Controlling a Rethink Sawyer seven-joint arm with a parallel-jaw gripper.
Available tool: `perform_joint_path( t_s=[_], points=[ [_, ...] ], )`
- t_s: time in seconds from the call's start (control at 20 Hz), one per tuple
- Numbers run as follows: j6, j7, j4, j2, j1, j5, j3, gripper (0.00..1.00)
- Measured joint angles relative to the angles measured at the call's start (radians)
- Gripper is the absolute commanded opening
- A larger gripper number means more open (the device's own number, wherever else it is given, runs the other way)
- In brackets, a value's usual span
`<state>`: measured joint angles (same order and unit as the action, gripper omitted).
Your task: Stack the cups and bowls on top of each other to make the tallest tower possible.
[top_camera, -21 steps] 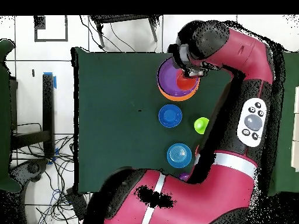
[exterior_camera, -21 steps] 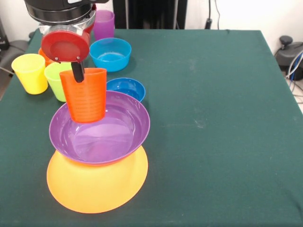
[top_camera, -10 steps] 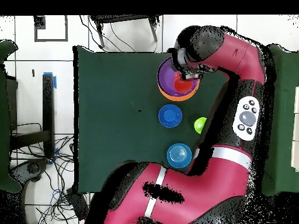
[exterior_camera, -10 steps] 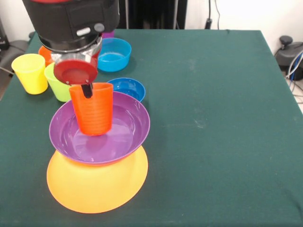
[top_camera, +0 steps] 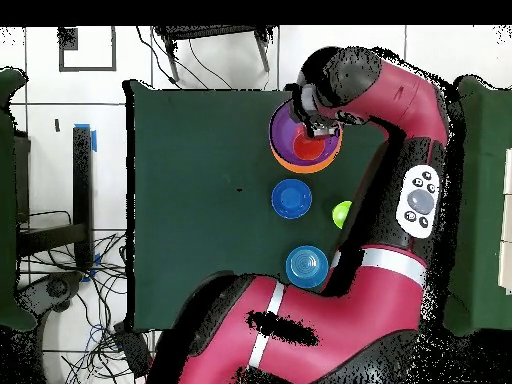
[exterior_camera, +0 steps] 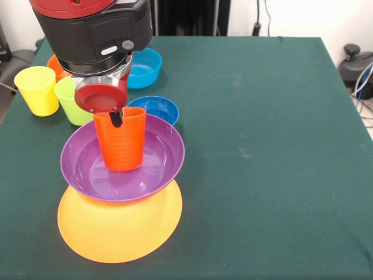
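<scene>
While the arm point(exterior_camera: 93, 29) hangs vertical, end effector point(exterior_camera: 116, 118) gripping orange-red cup point(exterior_camera: 121, 143), inside purple bowl point(exterior_camera: 151, 169)

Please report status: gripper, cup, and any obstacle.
Gripper shut on orange-red cup. Cup upright inside purple bowl, which sits on yellow-orange bowl. Dark blue bowl close behind.

A green-clothed table point(exterior_camera: 262, 116) carried the yellow-orange bowl point(exterior_camera: 119, 230) near its front. Just behind that bowl sat the dark blue bowl point(exterior_camera: 154, 108), farther back the light blue bowl point(exterior_camera: 143, 67); the lime cup point(exterior_camera: 71, 104), yellow cup point(exterior_camera: 37, 88) and small orange bowl point(exterior_camera: 55, 64) stood behind it to the left.
</scene>
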<state>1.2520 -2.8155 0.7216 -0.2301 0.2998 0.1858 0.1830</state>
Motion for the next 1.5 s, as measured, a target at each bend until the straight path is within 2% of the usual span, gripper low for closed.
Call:
perform_joint_path(
  t_s=[0.25, 0.3, 1.1, 1.5],
  points=[
    [0.000, 0.000, 0.000, 0.000, 0.000, 0.000, 0.000, 0.00],
    [0.000, 0.000, 0.000, 0.000, 0.000, 0.000, 0.000, 1.00],
    [-0.012, 0.000, 0.000, 0.005, 0.001, 0.000, 0.000, 1.00],
    [-0.049, 0.000, 0.005, -0.035, 0.001, -0.001, 0.000, 1.00]
  ],
)
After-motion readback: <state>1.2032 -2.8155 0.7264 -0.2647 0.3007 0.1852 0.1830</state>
